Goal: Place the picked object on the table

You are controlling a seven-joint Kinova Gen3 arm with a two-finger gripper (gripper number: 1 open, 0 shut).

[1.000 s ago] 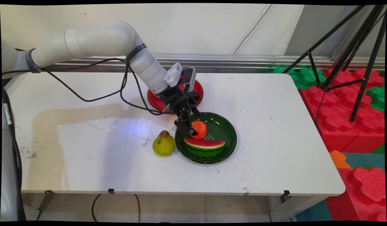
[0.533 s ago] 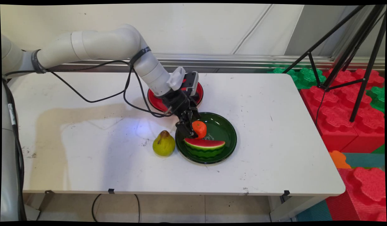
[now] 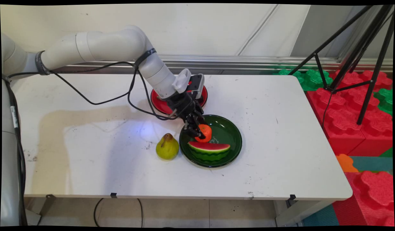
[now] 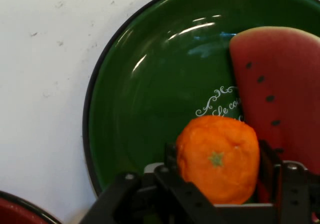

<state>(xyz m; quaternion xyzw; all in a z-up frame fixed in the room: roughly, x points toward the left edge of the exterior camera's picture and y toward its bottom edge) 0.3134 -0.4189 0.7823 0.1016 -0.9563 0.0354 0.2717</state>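
two fingers of my pincer (image 4: 217, 184) clamp the orange (image 4: 218, 159) from either side, so it sits gripped over the green plate (image 3: 231, 128), just beside the watermelon slice (image 3: 209, 148); a pear (image 3: 167, 147) stands on the counter (image 3: 281, 128) by the plate's rim.

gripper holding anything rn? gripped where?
Yes: the black two-finger gripper is shut on the round orange mandarin, one of its fingers on each side of the fruit's middle, over the dark green round plate.
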